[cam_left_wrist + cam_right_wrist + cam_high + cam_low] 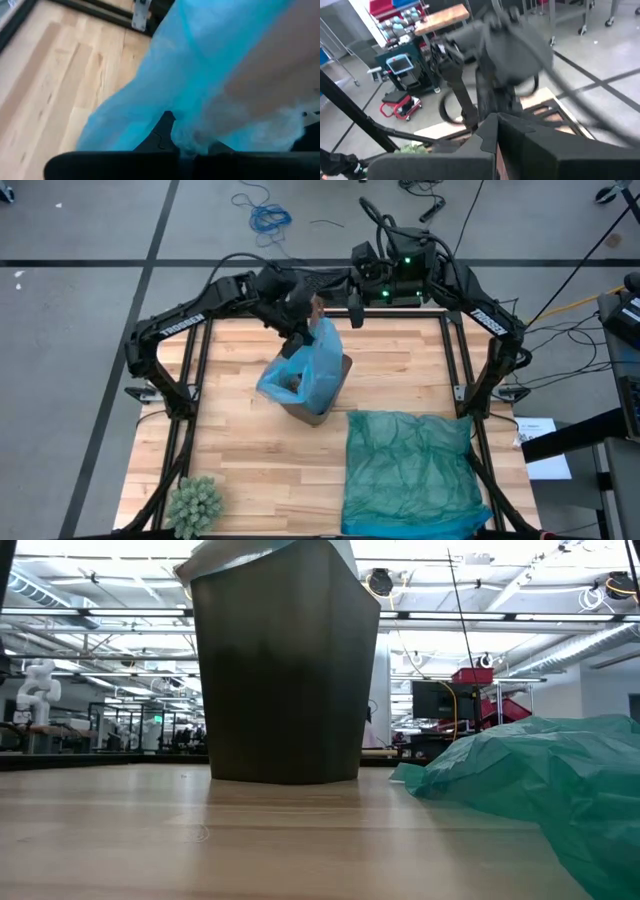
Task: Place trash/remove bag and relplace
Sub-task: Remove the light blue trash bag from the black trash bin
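Over the middle of the table (240, 470), the left gripper (300, 338) sits just above the far-left side of the bin (325, 395), fingers pinched tight on a fold of the bag (315, 365). Wrist view confirms it: blue plastic bunched between the fingers (162, 132). Grip is up high, likely so the liner can be drawn upward out of the bin. Bag is stretched up on the far side, still draped over the rim, so my read is removal is underway, not done. Brown trash (295, 385) shows through the bag mouth. Right gripper (355, 310) is up over the middle of the far edge, fingers closed on the pulled-up top of the bag. Teal bag (410, 465) lies near-right, green spiky ball (195, 502) near-left, both clear of the pull.
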### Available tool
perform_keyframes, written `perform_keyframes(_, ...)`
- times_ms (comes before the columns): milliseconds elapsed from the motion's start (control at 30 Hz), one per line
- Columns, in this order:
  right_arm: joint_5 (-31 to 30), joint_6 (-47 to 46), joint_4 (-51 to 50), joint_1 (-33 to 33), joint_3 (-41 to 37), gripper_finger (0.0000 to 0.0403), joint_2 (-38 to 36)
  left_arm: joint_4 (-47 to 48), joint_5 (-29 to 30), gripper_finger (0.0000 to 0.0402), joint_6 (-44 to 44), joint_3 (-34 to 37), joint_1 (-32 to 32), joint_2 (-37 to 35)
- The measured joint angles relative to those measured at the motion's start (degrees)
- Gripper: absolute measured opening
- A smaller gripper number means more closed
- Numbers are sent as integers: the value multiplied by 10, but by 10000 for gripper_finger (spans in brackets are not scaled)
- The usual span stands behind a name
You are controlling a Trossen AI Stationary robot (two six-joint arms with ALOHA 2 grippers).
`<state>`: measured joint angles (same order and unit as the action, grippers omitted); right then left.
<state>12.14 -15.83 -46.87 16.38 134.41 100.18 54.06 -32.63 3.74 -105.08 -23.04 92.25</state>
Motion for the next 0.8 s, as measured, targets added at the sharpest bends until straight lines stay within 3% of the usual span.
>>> perform_keyframes(633,-1,24,47,3,0,0,-15,-16,32,0,3,30,3,-11)
perform_keyframes(800,-1,19,15,6,0,29,-25,-26,37,0,4,28,-7,-28)
